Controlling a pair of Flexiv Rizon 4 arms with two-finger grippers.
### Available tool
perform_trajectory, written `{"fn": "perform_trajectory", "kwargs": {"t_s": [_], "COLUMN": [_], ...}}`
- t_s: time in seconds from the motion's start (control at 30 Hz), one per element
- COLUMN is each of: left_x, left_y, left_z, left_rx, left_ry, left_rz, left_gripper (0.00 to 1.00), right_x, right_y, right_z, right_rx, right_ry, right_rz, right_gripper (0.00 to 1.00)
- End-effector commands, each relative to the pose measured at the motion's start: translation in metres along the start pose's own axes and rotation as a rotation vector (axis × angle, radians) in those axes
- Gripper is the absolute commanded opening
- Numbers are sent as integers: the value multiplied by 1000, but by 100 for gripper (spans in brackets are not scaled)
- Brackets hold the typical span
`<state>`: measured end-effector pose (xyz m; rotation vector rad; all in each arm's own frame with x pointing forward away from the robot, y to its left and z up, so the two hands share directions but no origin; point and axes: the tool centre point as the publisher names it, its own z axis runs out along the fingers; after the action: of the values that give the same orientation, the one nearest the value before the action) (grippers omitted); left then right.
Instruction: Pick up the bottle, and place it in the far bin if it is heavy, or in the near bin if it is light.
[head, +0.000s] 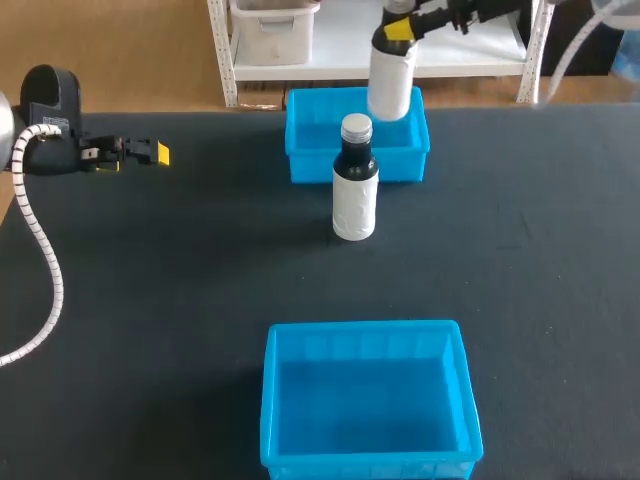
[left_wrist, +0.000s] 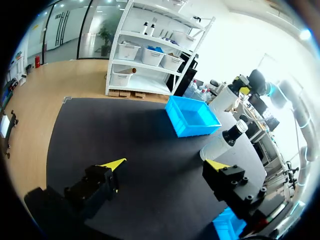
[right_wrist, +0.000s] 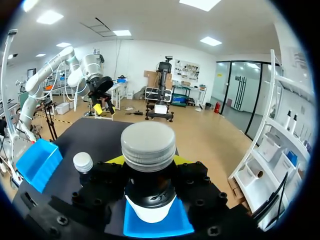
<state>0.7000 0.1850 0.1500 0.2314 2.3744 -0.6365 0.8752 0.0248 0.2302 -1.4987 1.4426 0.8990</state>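
Pose of right arm (head: 470, 12): it is seen entering over the far right corner of the surface (head: 150, 300), with its wrist held above the far bin (head: 310, 165).
State of right fingers (head: 398, 30): they are pointed mostly sideways and clamped from two sides on the dark neck of the held bottle (head: 391, 85), just under its silver cap (right_wrist: 148, 144).
Place of held bottle: it is held upright over the right half of the far bin. Its base is clear of the bin floor.
Pose of left arm (head: 50, 100): it is stretched in from the left edge, toward the far left corner, and pointed across the surface.
State of left fingers (head: 155, 153): they are spread apart, and only bare surface is seen between them in the left wrist view.
Place of standing bottle (head: 355, 190): it is set upright on the surface, just before the near wall of the far bin and just beside the held bottle. It stands on the line between the two bins.
Place of far bin: it is set at the middle of the far edge.
Place of near bin (head: 360, 330): it is set at the middle of the near edge, well apart from both arms.
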Motion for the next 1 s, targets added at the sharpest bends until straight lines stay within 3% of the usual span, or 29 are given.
{"fn": "perform_trajectory", "kwargs": {"t_s": [0.03, 0.53, 1.0], "left_x": [0, 0, 0], "left_y": [0, 0, 0], "left_z": [0, 0, 0], "left_rx": [0, 0, 0], "left_ry": [0, 0, 0], "left_rz": [0, 0, 0], "left_gripper": [100, 100, 100], "right_x": [-2, -7, 2], "right_y": [-11, 0, 1], "right_z": [12, 45, 77], "right_rx": [-101, -148, -183], "right_ry": [-2, -6, -27], "right_rz": [0, -18, -20], "right_gripper": [0, 0, 0]}}
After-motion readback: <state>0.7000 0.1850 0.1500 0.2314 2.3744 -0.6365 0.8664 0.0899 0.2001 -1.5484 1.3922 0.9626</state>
